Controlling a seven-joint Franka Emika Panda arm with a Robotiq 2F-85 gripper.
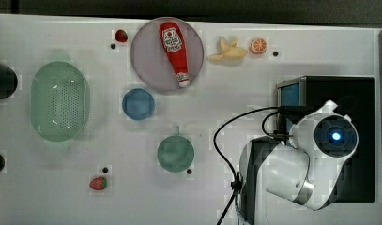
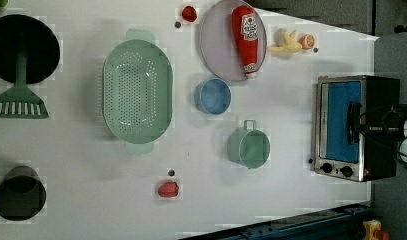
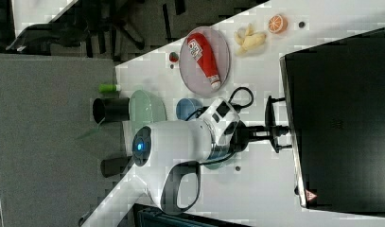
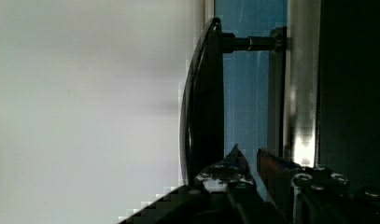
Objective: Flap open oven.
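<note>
Here the oven (image 2: 356, 127) sat at the table's (image 2: 271, 200) edge, the left view's far right, glass door facing the dishes, its long axis running along that edge. Black bar handle (image 4: 204, 102) lay parallel to the door, door closed flush. The gripper (image 3: 275, 128) was at the handle; whether its fingers clasped the bar, I could not tell. Out from the oven front: a green cup (image 2: 249, 146), a blue bowl (image 2: 213, 96), a green colander (image 2: 137, 91), all bare inside; a plate (image 2: 216, 47) carried a ketchup bottle (image 2: 246, 37). Oven: black top, silver frame, blue-tinted glass, two black knobs (image 2: 337, 169).
</note>
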